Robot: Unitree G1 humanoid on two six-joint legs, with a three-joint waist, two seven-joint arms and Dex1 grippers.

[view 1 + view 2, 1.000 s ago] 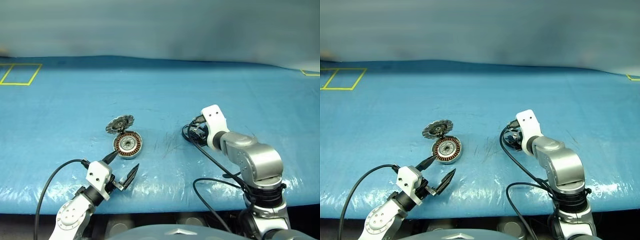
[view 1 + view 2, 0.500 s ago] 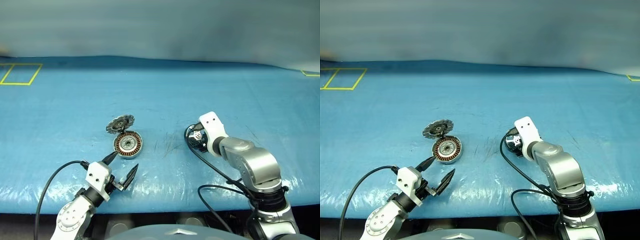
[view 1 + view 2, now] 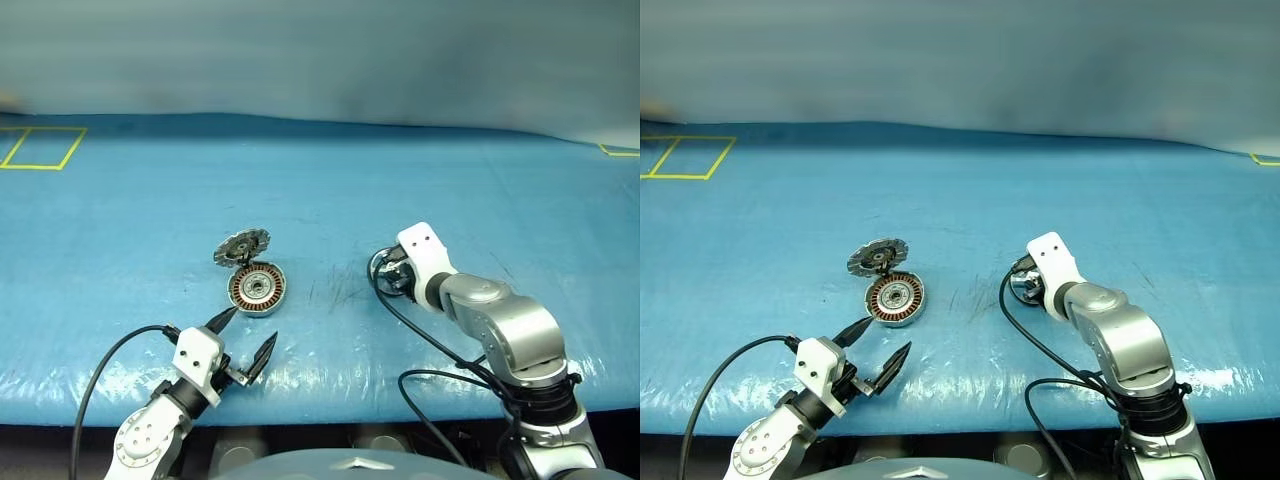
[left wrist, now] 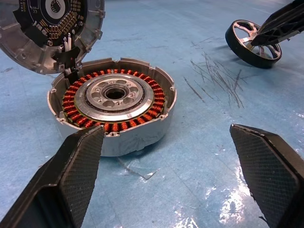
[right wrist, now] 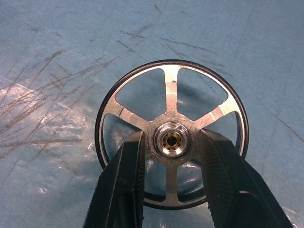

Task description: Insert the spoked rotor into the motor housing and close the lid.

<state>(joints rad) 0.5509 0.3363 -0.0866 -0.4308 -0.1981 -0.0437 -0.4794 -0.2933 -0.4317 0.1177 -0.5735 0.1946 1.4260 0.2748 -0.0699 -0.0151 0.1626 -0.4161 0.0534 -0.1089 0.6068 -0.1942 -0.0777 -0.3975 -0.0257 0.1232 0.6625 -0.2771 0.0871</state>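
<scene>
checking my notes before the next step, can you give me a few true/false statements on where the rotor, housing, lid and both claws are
1. The spoked rotor already sits inside the motor housing. False: it lies on the blue table, off to the housing's right.
2. The right claw has its fingers on either side of the rotor's hub. True.
3. The lid is closed over the housing. False: it stands open at the housing's far edge, leaving the copper windings bare.
4. The left claw is open and holds nothing. True.
5. The left claw is clamped on the housing. False: it hangs short of the housing, on the near side.
</scene>
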